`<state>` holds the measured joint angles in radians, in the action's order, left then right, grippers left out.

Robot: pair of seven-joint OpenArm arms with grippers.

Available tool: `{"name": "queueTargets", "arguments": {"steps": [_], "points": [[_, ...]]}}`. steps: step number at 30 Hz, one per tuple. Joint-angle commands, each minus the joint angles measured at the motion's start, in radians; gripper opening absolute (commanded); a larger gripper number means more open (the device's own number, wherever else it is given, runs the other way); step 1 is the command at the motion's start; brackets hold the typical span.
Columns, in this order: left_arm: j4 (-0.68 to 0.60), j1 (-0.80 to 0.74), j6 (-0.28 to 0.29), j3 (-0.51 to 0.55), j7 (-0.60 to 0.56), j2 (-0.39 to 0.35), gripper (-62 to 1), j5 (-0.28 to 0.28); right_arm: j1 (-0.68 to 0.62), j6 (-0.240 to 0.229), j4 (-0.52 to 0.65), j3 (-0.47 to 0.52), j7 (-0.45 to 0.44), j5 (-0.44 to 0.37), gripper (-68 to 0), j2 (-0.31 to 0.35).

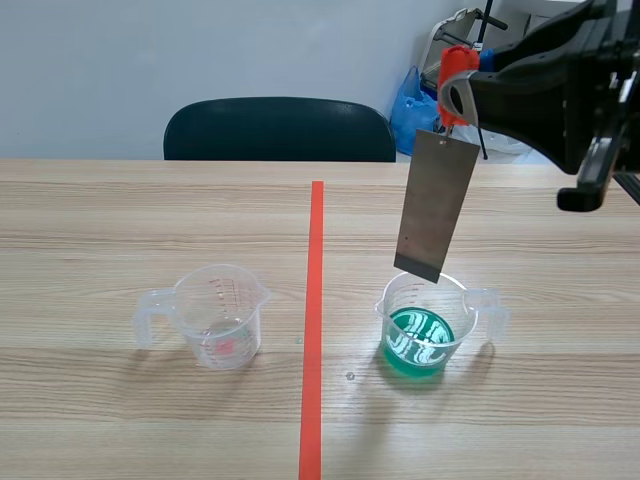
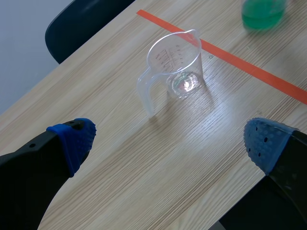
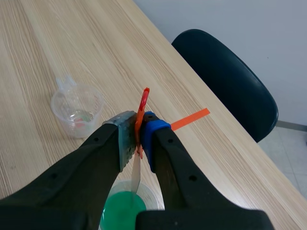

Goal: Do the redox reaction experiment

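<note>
Plate [image 1: 436, 205] on clip [image 1: 456, 66] — face scene-cam only

Grey metal sheet [image 1: 435, 205], right of centre, under orange-red clip [image 1: 455, 72]. Lower right: clear cup [image 1: 465, 312], green liquid [image 1: 418, 348]. Lower left: transparent beaker [image 1: 215, 312], red markings, possibly reddish residue. Pale wood-grain table [image 1: 120, 220]. Blue dotted pads [image 2: 76, 139].

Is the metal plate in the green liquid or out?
Out. The metal plate hangs from the orange clip in the right gripper, its lower edge near the cup's rim, above the green liquid.

A dark chair [image 1: 280, 130] stands behind the wooden table [image 1: 120, 220], a blue bag [image 1: 410, 108] beside it
</note>
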<state>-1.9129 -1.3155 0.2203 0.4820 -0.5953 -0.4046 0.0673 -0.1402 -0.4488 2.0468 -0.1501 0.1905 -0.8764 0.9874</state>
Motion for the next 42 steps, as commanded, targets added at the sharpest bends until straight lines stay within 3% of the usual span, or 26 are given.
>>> {"name": "queueTargets", "arguments": {"steps": [1,10,42], "points": [[-0.011,-0.001,0.000,0.003,-0.013,0.002,1.4,-0.006,-0.002,0.006,0.004,0.029,-0.019,-0.006,-66.9,0.007],[-0.011,-0.001,0.000,0.003,-0.013,0.002,1.4,-0.006,-0.082,0.003,0.004,0.097,-0.027,-0.002,-66.9,0.007],[-0.011,-0.001,0.000,0.003,-0.014,0.002,1.4,-0.006,-0.115,0.003,0.004,0.103,-0.044,0.024,-66.9,0.006]]}}
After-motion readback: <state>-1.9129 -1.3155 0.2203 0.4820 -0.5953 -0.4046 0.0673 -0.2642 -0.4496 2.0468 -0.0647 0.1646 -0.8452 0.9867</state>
